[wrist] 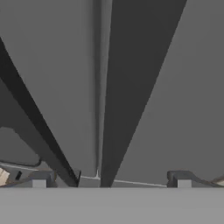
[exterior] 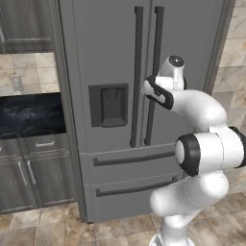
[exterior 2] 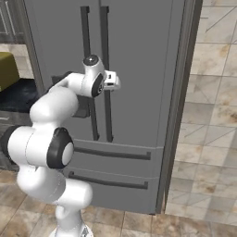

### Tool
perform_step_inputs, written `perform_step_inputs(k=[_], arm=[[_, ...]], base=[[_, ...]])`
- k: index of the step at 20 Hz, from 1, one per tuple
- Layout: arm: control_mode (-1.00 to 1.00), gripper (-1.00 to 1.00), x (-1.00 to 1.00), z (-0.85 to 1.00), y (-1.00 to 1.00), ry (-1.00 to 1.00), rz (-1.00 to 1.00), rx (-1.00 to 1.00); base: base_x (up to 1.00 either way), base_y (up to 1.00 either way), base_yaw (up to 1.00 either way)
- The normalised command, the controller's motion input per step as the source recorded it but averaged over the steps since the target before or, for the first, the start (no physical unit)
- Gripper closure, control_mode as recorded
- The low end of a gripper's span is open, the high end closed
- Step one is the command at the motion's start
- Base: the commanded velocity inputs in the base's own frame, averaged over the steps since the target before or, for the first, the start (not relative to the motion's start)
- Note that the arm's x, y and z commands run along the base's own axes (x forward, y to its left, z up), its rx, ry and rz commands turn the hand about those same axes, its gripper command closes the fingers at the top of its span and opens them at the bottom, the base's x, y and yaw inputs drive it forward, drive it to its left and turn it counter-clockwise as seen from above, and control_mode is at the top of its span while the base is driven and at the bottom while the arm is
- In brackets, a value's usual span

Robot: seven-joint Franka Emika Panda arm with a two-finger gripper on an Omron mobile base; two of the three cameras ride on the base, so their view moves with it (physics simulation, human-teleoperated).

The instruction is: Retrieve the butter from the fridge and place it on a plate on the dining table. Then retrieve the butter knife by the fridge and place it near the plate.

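1. We see the gripper (wrist: 111, 179) spread wide and grasping nothing, its fingertips (wrist: 39, 178) straddling the right door handle (wrist: 131, 87).
2. We see the fridge (exterior: 110, 57) closed, directly ahead.
3. We note a yellow toaster oven (exterior 2: 7, 69) leftward.

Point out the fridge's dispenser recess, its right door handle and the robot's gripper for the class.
dispenser recess (exterior: 109, 105): left base view, middle of the dark recess.
right door handle (exterior 2: 106, 41): right base view, upper bar.
gripper (wrist: 111, 180): hand view, midway between the open fingertips.
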Motion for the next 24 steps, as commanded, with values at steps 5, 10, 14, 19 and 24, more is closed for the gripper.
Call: perform_step_inputs(k=[5,10,14,19,24], arm=[[-1.0,-1.0,0.66,-0.2,0.0,-0.06,0.0,0.0],[-1.0,-1.0,0.43,-0.19,-0.07,-0.12,0.0,0.02],[-1.0,-1.0,0.48,-0.21,0.0,-0.13,0.0,0.01],[-1.0,-1.0,0.49,-0.15,0.0,-0.08,0.01,0.01],[-1.0,1.0,0.38,-0.04,0.0,0.0,0.03,0.0]], base=[[0.0,0.0,0.0],[0.0,0.0,0.0],[0.0,0.0,0.0],[0.0,0.0,0.0],[0.0,0.0,0.0]])
